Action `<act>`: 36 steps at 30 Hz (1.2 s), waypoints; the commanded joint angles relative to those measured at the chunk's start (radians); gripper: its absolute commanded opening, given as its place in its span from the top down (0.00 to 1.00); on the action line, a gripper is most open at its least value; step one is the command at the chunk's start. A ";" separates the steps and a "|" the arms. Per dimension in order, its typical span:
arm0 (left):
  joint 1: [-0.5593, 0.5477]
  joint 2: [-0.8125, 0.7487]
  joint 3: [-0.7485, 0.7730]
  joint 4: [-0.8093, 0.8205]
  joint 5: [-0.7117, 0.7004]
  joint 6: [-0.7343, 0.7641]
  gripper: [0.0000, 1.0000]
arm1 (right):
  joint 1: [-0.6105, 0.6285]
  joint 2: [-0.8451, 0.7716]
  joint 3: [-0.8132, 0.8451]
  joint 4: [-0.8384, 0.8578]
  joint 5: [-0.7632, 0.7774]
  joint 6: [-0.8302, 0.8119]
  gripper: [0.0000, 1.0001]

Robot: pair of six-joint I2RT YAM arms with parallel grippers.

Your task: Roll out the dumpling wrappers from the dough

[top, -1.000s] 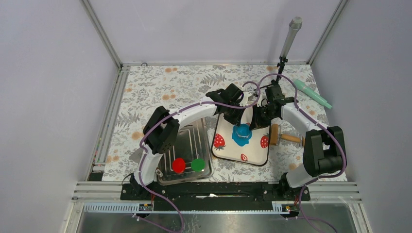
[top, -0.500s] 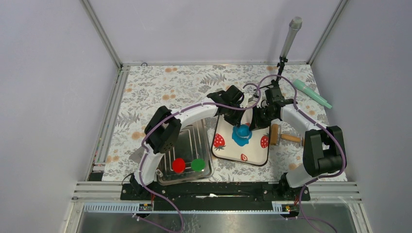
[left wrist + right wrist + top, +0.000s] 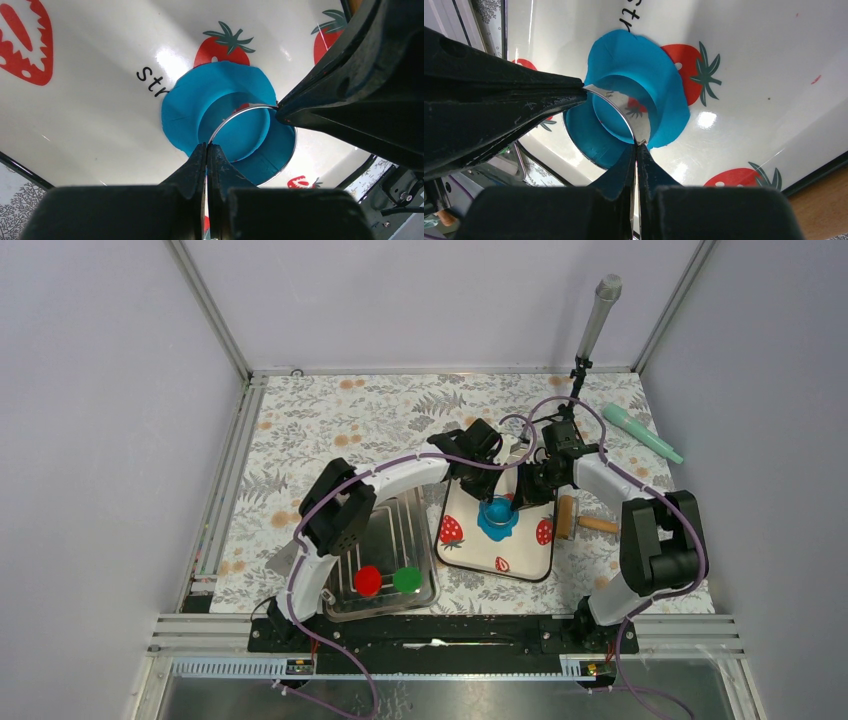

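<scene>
Left gripper [image 3: 206, 150]: jaws closed down to a slit, nipping the thin wall of a metal ring [image 3: 235, 114] at its near side; right gripper [image 3: 636, 150]: jaws likewise pressed together on the same ring's wall, at the opposite side; the two grippers face each other across the ring, each one's tip visible in the other's wrist view.

Ring: shiny and open-centred; sits over the dough [image 3: 190, 105]; blue shows inside the hoop; a ragged flap of blue spreads outside it on one side; whether the rim is pressed fully through the dough cannot be told.

Dough: flattened bright-blue patch, on the white strawberry-print tray [image 3: 520, 555], near its middle, partly covering a printed strawberry and some black lettering.

Surroundings, top view: wooden rolling pin [image 3: 580, 522] on the floral cloth [image 3: 350, 420], just beside the strawberry tray's right edge; metal tray [image 3: 390, 510] to the left of the strawberry tray, holding a red disc [image 3: 368, 580] and a green disc [image 3: 406, 579] side by side at its near end; pale-green tool [image 3: 640, 432] near the far right corner.
</scene>
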 commanded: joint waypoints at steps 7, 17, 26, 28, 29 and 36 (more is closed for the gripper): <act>0.019 0.010 -0.049 0.042 -0.086 0.011 1.00 | 0.000 0.034 0.000 -0.026 0.064 -0.041 1.00; 0.035 -0.054 -0.154 0.188 -0.119 -0.008 1.00 | 0.000 0.050 0.035 -0.043 0.078 -0.042 1.00; 0.108 -0.175 -0.160 0.164 -0.031 -0.093 0.58 | -0.006 0.003 0.175 -0.177 0.014 -0.036 0.82; 0.124 -0.213 -0.193 0.176 -0.002 -0.104 0.54 | -0.006 -0.005 0.163 -0.191 0.001 -0.033 0.80; 0.126 -0.221 -0.207 0.177 0.012 -0.107 0.54 | -0.006 -0.006 0.151 -0.191 0.000 -0.033 0.80; 0.129 -0.209 -0.274 0.197 0.089 -0.145 0.54 | -0.019 -0.003 0.108 -0.187 0.007 -0.042 0.79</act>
